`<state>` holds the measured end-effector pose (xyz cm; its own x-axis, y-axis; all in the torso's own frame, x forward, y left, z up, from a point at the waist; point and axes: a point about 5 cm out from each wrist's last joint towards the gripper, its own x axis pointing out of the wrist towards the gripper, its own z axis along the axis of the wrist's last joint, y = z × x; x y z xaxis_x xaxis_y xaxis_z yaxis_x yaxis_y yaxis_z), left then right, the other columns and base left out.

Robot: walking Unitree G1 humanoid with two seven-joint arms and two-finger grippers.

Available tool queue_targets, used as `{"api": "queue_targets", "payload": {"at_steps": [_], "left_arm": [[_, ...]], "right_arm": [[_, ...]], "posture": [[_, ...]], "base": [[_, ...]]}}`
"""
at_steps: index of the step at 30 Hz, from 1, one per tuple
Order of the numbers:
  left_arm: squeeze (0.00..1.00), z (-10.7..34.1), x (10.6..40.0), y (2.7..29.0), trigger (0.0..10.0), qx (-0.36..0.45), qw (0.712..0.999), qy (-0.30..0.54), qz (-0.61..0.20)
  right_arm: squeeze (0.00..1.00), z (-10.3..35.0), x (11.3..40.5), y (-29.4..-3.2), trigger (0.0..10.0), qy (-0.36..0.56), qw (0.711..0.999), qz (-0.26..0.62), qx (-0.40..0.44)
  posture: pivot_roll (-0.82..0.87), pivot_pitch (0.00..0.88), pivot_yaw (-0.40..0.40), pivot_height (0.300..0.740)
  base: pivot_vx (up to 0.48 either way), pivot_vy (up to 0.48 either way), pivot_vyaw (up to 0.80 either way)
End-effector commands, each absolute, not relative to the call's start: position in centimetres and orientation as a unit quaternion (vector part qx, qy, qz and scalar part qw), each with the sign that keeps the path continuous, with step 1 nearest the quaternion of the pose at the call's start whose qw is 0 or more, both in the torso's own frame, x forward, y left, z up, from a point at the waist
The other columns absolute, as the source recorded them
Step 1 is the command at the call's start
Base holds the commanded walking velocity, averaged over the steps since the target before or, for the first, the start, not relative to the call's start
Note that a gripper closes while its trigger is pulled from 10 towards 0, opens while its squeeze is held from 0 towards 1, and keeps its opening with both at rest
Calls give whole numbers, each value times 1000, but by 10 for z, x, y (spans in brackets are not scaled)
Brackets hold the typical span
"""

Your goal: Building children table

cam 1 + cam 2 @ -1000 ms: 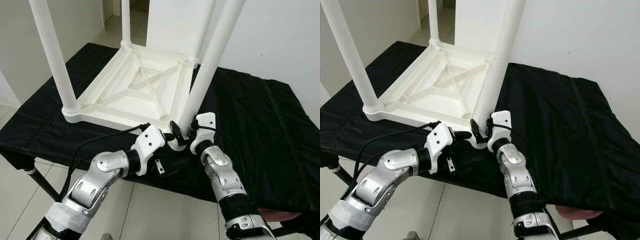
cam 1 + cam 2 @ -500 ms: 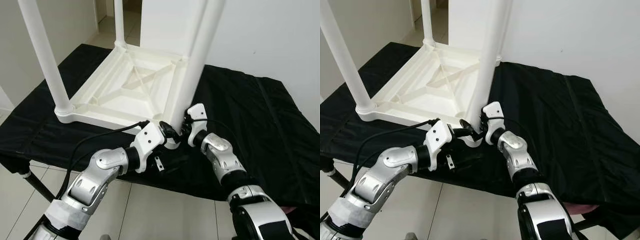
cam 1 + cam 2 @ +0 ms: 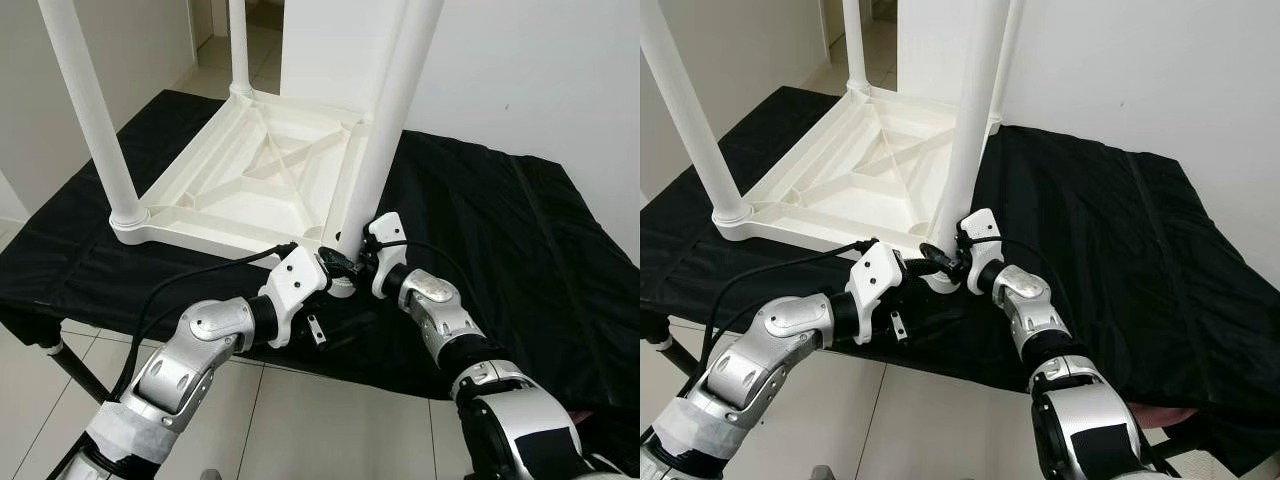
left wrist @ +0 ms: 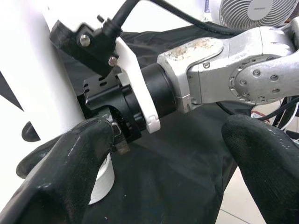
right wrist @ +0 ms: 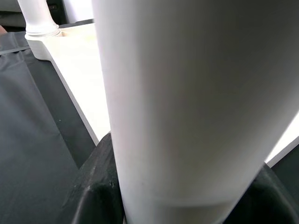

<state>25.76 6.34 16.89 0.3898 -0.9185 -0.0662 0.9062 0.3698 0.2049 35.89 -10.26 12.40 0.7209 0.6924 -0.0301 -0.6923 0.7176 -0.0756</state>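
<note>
Right tool [image 3: 362, 268] has slid closer around one of four legs [image 3: 385, 110].

Smooth white plastic table [image 3: 250, 180] w/ semi-gloss legs, matt black cloth [image 3: 500, 230], brushed silver metal arms [image 3: 190, 360]

I'm looking at a plain home room: white walls [image 3: 520, 60], pale floor tiles [image 3: 300, 430], a doorway [image 3: 215, 15] at far left, a standing fan [image 4: 261, 11], and a worktop [image 3: 500, 220] draped in black cloth.
</note>
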Motion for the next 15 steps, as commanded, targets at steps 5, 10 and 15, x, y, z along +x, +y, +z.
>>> {"api": "queue_targets", "payload": {"at_steps": [5,10,15], "left_arm": [[0,169,256,64,10000,103,825,-26,-555],[0,168,256,64,10000,102,824,-25,-557],[0,168,255,63,10000,101,824,-24,-557]], "right_arm": [[0,119,360,-114,10000,4,943,331,-38],[0,121,360,-122,10000,-6,976,214,-32],[0,120,359,-124,10000,-3,987,161,-11]], "posture": [[19,0,-80,740],[11,0,-78,740],[9,0,-78,740]], "base": [[0,0,0],[0,0,0],[0,0,0]]}}
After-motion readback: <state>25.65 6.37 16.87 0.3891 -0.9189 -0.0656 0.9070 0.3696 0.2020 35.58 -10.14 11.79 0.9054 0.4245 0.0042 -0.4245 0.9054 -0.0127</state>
